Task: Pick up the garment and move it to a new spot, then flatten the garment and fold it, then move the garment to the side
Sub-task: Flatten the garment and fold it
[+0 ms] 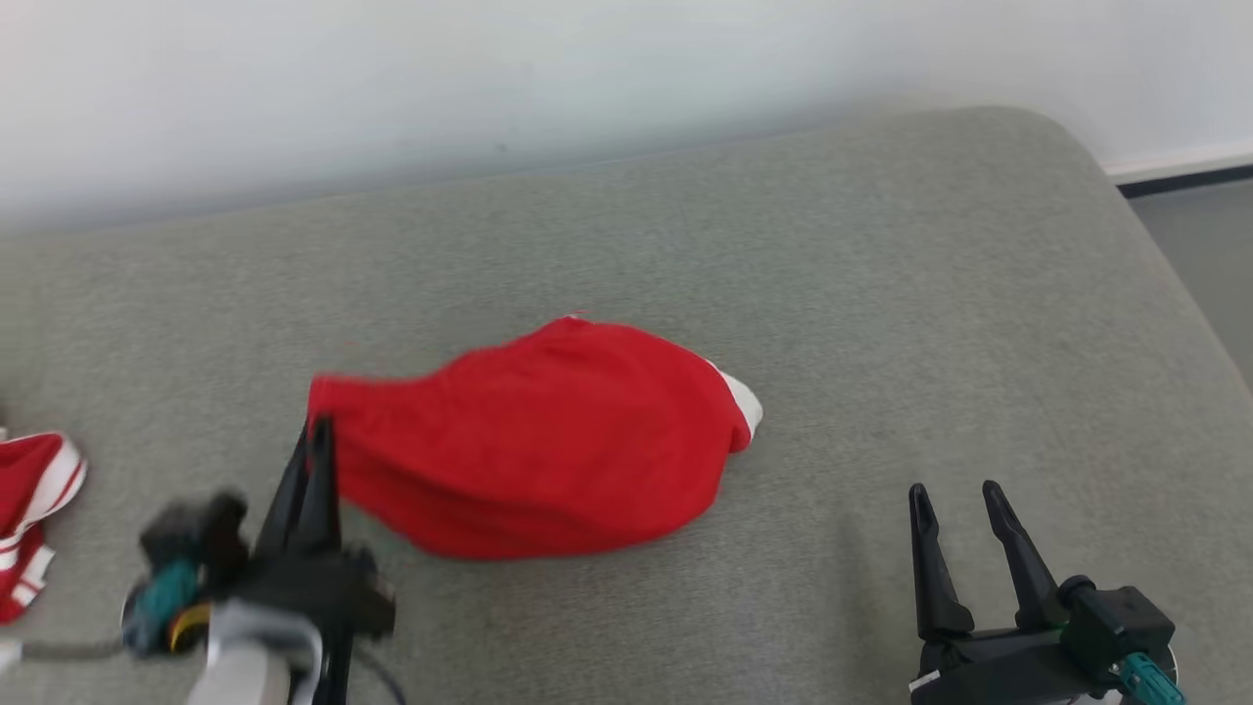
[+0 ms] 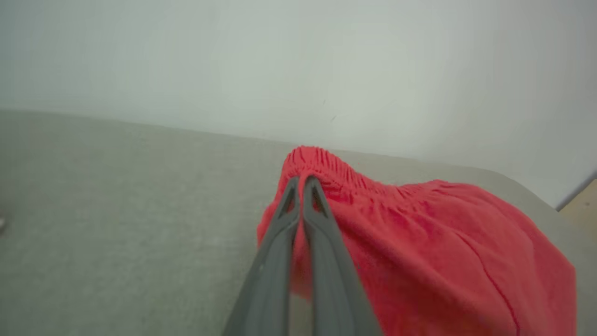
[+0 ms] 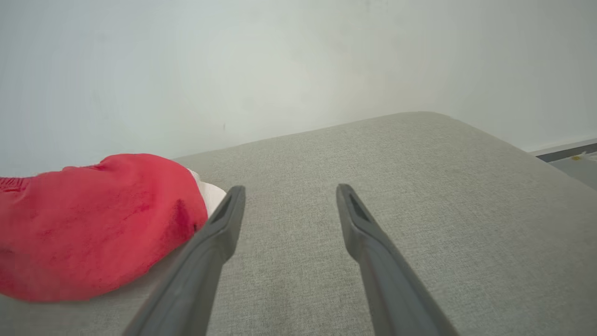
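My left gripper [image 1: 314,433] [image 2: 301,183] is pinched tight on the gathered elastic edge of the red cloth garment [image 1: 533,441] [image 2: 419,233], fingers pressed together on the fabric. The garment lies heaped near the middle of the grey upholstered cushion [image 1: 881,294]. Its long axis runs from my left fingers out toward my right side. My right gripper [image 1: 954,494] [image 3: 290,191] hangs spread wide and empty, near the garment's far end but apart from it. I judge the left arm should lay the garment down and let go.
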